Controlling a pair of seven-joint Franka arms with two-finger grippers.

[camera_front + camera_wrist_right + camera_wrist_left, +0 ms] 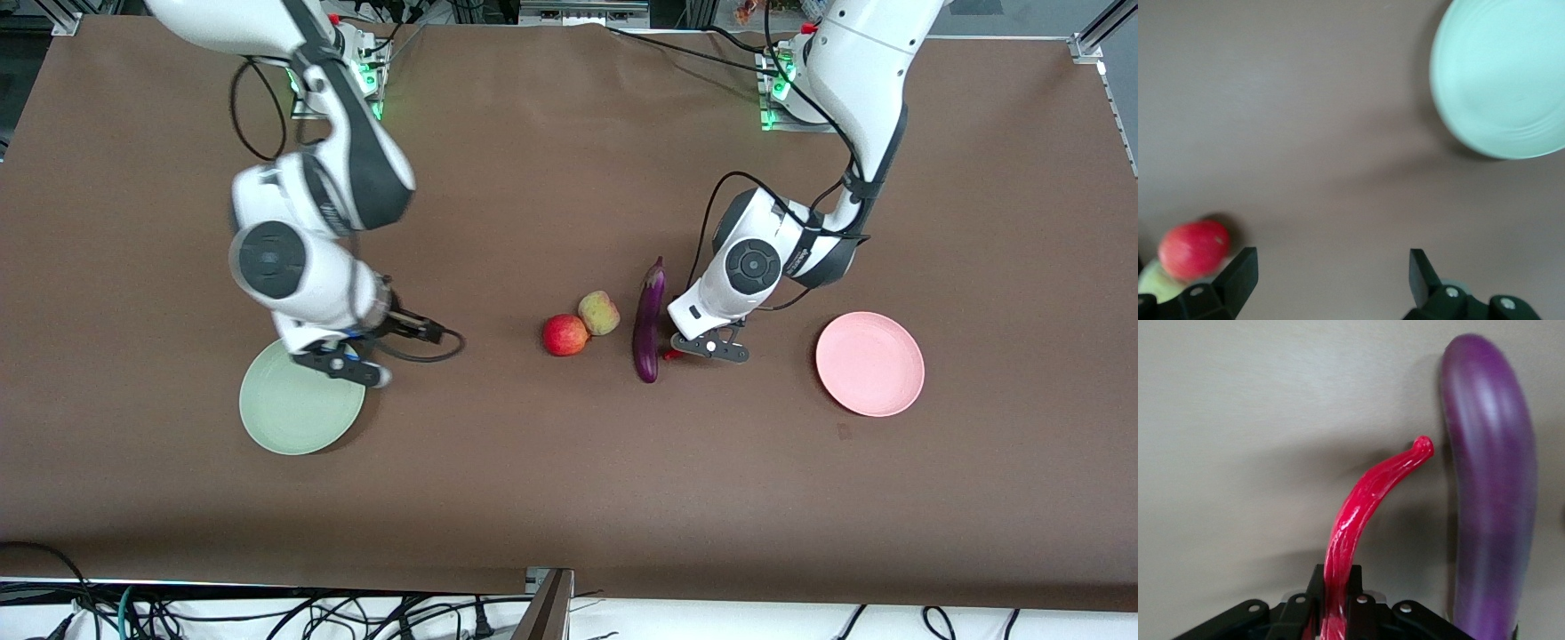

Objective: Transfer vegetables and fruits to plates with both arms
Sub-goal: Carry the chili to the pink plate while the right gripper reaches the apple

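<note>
We see the table (569,498) covered in brown, both arms reaching out over it. Landmark for everything below: the eggplant (649,320), lying mid-table with its cap end toward the bases.

Right arm (302,240) comes from its base and hangs over the table well toward its own end from the eggplant. Left arm (800,222) drops down just beside the eggplant.

Green plate (300,409) sits well apart from the eggplant, toward the right arm's end. Pink plate (869,363) sits near the eggplant, toward the left arm's end.

Right gripper (378,342) hovers over the green plate's rim and the bare table next to it; fingers (1238,277) spread wide, nothing between them.

Left gripper (689,351) is low, just beside the eggplant on the pink-plate side, fingers clenched on the chili (1361,520). The chili curves out from the jaws, its tip close to the eggplant's skin.

Red fruit (565,335) and yellow-green fruit (599,313) sit touching each other, near the eggplant on the green-plate side; the red one is nearer the front camera.
</note>
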